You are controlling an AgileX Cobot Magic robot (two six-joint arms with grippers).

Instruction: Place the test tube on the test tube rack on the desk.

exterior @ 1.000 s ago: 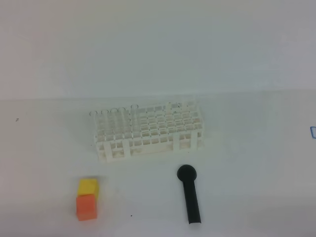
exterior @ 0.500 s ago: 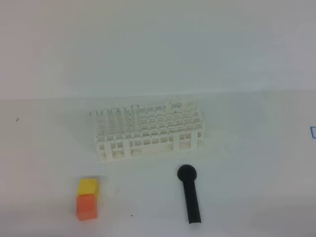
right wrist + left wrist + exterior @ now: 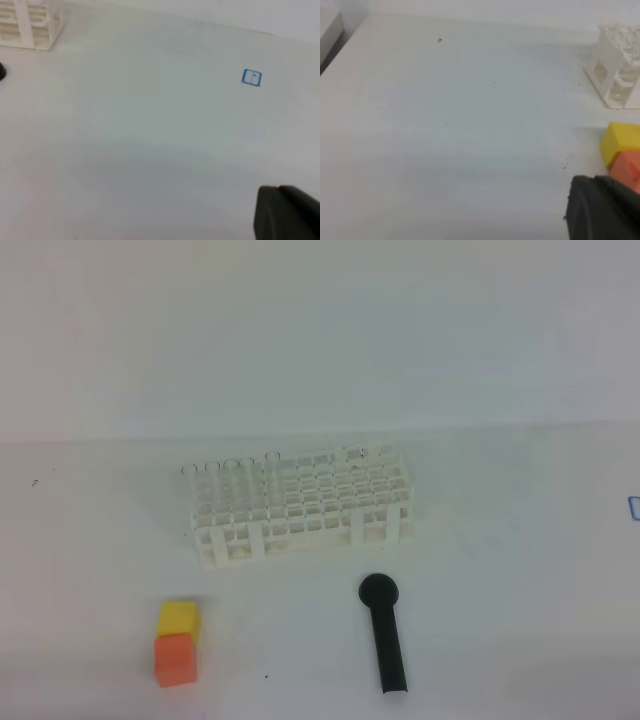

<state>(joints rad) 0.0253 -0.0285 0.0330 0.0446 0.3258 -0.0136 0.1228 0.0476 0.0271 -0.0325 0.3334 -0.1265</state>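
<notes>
White desk point(image 3: 520, 570) bears the test tube rack point(image 3: 298, 502); left gripper point(image 3: 605, 210) closed; right gripper point(image 3: 287, 212) closed.

From the exterior high view we look down on the tabletop point(image 3: 520, 540) from the front, with the test tube rack point(image 3: 298, 502) mid-frame. Our left wrist camera sits low and close over the tabletop's left part, its left claw point(image 3: 605, 210) dark in the bottom right corner; it shares the rack's end point(image 3: 617, 67) and the yellow block point(image 3: 619, 141) with the high view. Our right wrist camera skims the right part, catching the rack's corner point(image 3: 30, 25) at top left and the right claw point(image 3: 287, 212) at bottom right.
</notes>
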